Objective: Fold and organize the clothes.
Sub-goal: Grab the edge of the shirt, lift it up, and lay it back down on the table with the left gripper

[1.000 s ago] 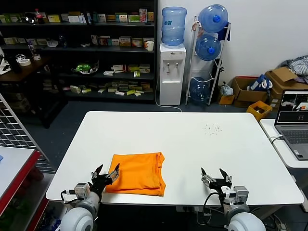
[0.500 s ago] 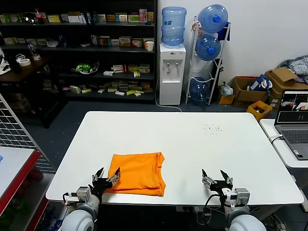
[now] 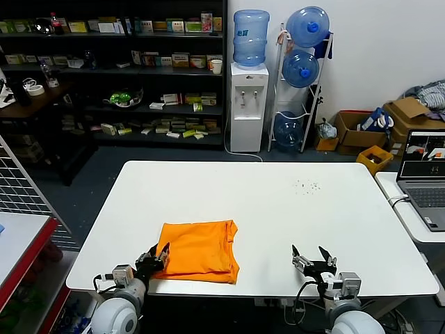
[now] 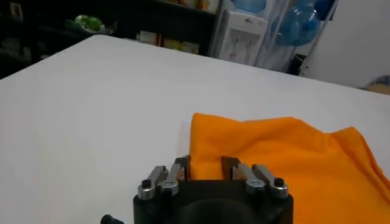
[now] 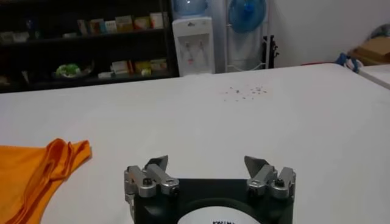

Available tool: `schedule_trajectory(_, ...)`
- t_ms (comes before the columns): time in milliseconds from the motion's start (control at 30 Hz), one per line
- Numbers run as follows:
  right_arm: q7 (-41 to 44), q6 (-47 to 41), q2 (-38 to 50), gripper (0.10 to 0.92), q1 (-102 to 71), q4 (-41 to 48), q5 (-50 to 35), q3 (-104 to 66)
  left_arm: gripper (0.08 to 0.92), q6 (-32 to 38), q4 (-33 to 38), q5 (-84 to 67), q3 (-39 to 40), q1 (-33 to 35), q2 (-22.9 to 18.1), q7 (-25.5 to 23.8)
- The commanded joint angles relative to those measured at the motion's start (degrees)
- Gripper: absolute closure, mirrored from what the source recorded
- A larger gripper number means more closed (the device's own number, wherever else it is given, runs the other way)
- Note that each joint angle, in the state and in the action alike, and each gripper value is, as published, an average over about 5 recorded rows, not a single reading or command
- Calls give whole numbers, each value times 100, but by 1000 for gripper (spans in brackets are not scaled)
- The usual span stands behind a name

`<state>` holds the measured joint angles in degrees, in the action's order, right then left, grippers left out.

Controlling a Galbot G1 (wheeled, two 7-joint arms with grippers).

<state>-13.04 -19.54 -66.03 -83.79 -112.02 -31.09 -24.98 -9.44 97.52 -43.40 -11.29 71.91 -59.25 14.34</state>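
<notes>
The orange T-shirt (image 3: pixel 198 250) lies folded into a flat rectangle on the white table (image 3: pixel 278 202), near its front edge and left of centre. It also shows in the left wrist view (image 4: pixel 286 158) and at the edge of the right wrist view (image 5: pixel 36 167). My left gripper (image 3: pixel 159 252) sits low at the shirt's near left edge. Its jaws stand a narrow gap apart, with orange cloth showing between the fingertips (image 4: pixel 183 165). The cloth is flat, not lifted. My right gripper (image 3: pixel 313 256) is open and empty over bare table, well right of the shirt (image 5: pixel 207 164).
A laptop (image 3: pixel 425 177) sits on a side table at the right. A wire rack (image 3: pixel 21 188) and a red-edged table stand at the left. A water dispenser (image 3: pixel 249 104), bottle rack and shelves stand behind the table. Small specks (image 3: pixel 306 186) dot the far right of the tabletop.
My left gripper's fingers have drawn closer together and it has shifted slightly right onto the shirt's left edge. The shirt and the right gripper have not moved.
</notes>
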Motion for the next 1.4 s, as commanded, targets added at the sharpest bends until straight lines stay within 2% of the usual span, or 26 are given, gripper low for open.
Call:
schedule_trajectory(33,-3,6,-6,203,0,10,-2,-2,615,-267,-7,-234,18,-36,-20,94)
schedule_trajectory(267,-3,20,-19,203,10,29,2,2,822,-234,328,-155,16,-8,1,96)
schedule_trajectory(400,-6,25,-24,203,16,31,1,2,886,-241,658,11,7,41,46,173)
schedule_trajectory(533,-9,31,-15,203,17,9,-4,-12,886,-387,1151,336,-55,142,192,303)
schedule_trajectory(667,-16,38,10,203,32,-32,-6,-30,886,-710,1688,450,-238,230,507,448)
schedule_trajectory(933,-12,58,59,203,127,-27,-29,-11,886,-953,2261,330,-661,334,1695,743)
schedule_trajectory(1167,8,101,53,203,218,27,-42,77,886,-982,2159,282,-978,415,2392,800)
schedule_trajectory(1400,36,153,78,203,199,16,-54,53,886,-921,1474,339,-1210,374,2620,726)
